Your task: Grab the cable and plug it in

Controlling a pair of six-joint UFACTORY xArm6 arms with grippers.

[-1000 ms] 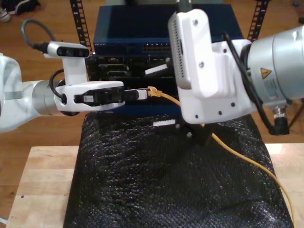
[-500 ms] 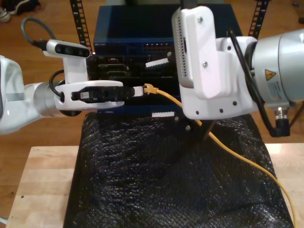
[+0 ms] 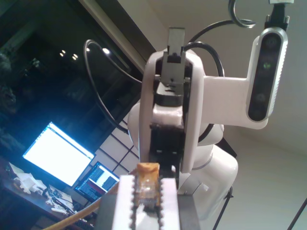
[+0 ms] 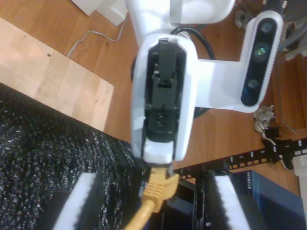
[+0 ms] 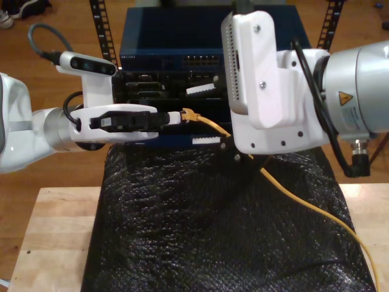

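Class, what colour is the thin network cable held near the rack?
Yellow-orange; the thin network cable shows best in the exterior view.

Yellow cable (image 5: 285, 185) crossing black mat (image 5: 200, 225); plug end pinched by my first gripper (image 5: 177, 117)

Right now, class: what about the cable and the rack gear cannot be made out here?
1. The cable's far end: cut off at the exterior view's right edge.
2. A cable stretch: exterior view, hidden behind my second gripper's body.
3. The plug's tip: exterior view, covered by my first gripper.
4. The blue switch's ports: exterior view, too small.
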